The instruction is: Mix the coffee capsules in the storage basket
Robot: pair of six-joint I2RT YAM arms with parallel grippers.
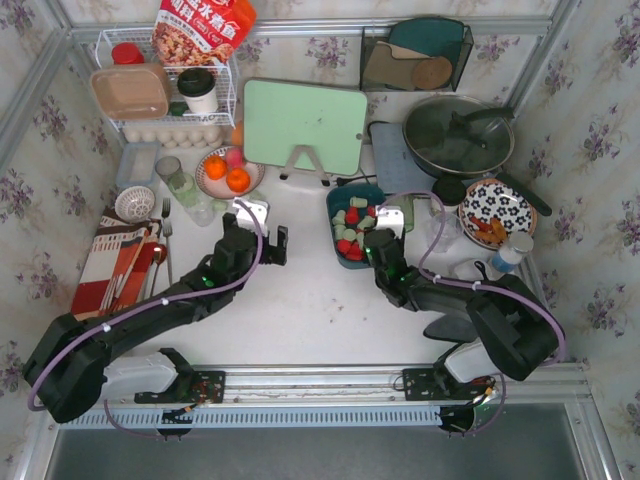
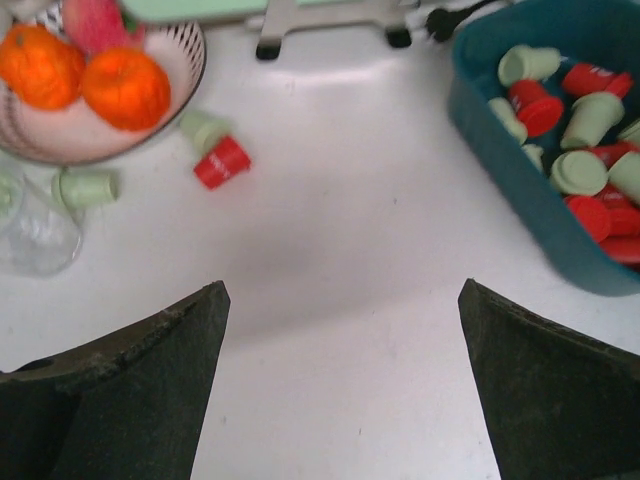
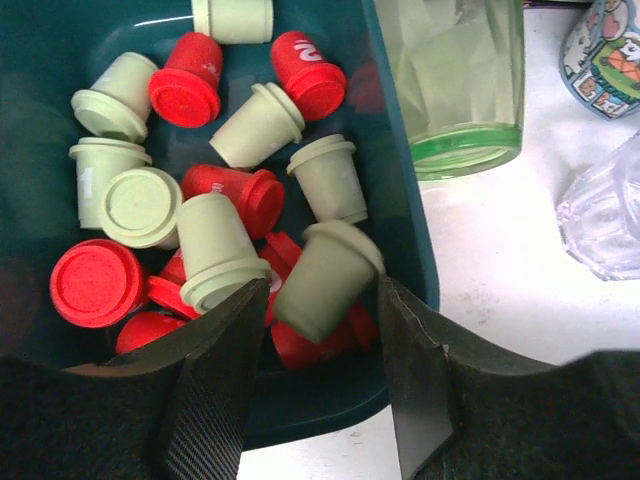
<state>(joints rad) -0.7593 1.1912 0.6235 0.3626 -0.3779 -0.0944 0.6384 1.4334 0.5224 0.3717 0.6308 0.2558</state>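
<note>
Only the left wrist view is showing three stray coffee capsules [image 2: 222, 162] by the fruit bowl [image 2: 60, 132], beyond the wide-open left gripper [image 2: 342, 290], while the right gripper [image 3: 318, 295] is straddling a mint capsule [image 3: 325, 272], grip unclear, in the right-of-centre storage basket [image 3: 405, 240], one red capsule [image 3: 308, 68] reading "2".

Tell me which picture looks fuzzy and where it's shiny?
Left wrist view: the fruit and capsules are fuzzy, the dark fingers up close sharp, with a soft grey shadow on the white table between them. Right wrist view: the coffee capsules are sharp, with a bright streak on the far wall of the teal storage basket. Top view: evenly lit, nothing smeared.
</note>
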